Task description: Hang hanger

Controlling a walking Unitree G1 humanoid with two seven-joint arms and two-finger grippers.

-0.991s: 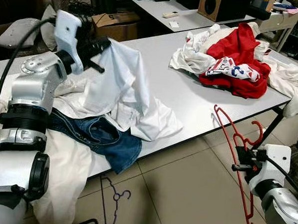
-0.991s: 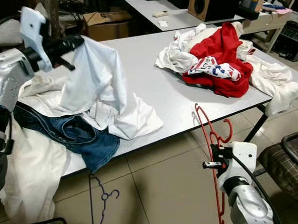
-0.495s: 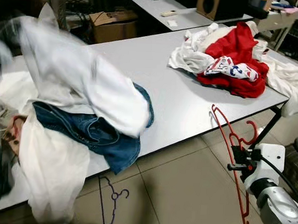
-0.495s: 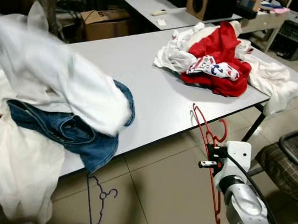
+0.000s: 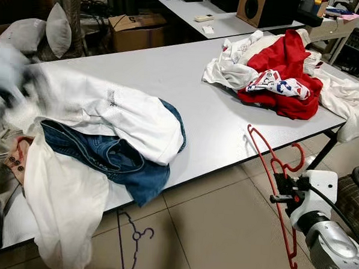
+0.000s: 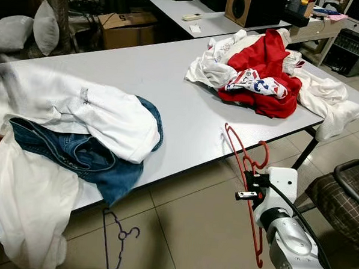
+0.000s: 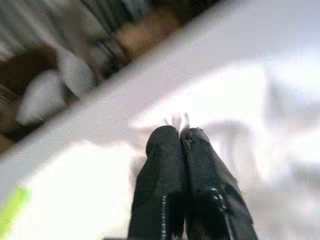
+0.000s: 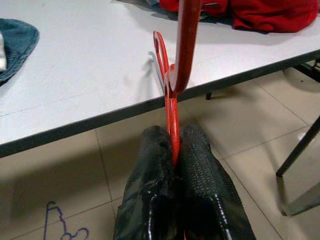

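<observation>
Right pincer [image 8: 172,150] clamped on the red hanger [image 5: 273,175], fingers [image 8: 200,165] pressed tight either side of its thin bar — hanger held roughly upright off the near right edge of the bench [image 5: 170,74], its upper end reaching over the bench edge, lower end hanging down toward the tiled floor [image 5: 222,233]. Left pincer [image 7: 179,135] at the far left, over white fabric; fingertips pressed together, a pinch of the white shirt between them, view heavily blurred. On the bench left: white shirt [image 5: 120,110] lying across blue jeans [image 5: 118,164], another white garment [image 5: 61,206] draped over the near edge. Bench far right: heap of red clothes [image 5: 291,68] mixed with white ones, a white piece hanging off the right end. Purple hanger [image 5: 132,237] flat on the floor, under the near bench edge below the jeans. Beyond the bench — cardboard box [image 5: 137,27], second table with a speaker [image 5: 252,6]. Plaid chair seat [image 6: 339,191] at far right.
</observation>
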